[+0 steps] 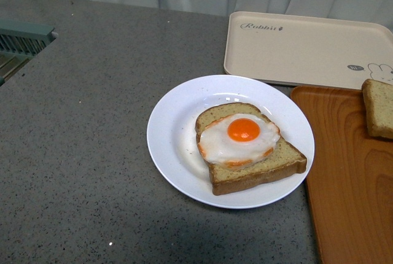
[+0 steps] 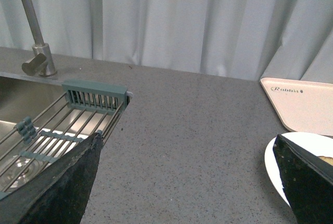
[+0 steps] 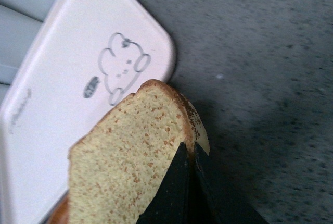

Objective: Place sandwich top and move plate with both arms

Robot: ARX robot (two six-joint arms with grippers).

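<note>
The round white plate (image 1: 172, 135) sits mid-counter and carries a bread slice with a fried egg (image 1: 242, 136) on it. The sandwich top (image 1: 379, 107), a plain speckled slice, shows at the right edge of the front view over the orange tray; no arm shows there. In the right wrist view my right gripper (image 3: 188, 151) is shut on the sandwich top (image 3: 130, 151) at its crust edge, with the slice lifted over the rabbit-print tray's corner. My left gripper (image 2: 190, 182) is open above bare counter, and the plate (image 2: 276, 153) rim is beside one finger.
A beige rabbit-print tray (image 1: 307, 46) lies behind the plate, and an orange wooden tray (image 1: 347, 178) lies to its right. A sink with a wire rack (image 2: 57, 130) and a faucet (image 2: 34, 31) is at the far left. Curtains hang behind the counter.
</note>
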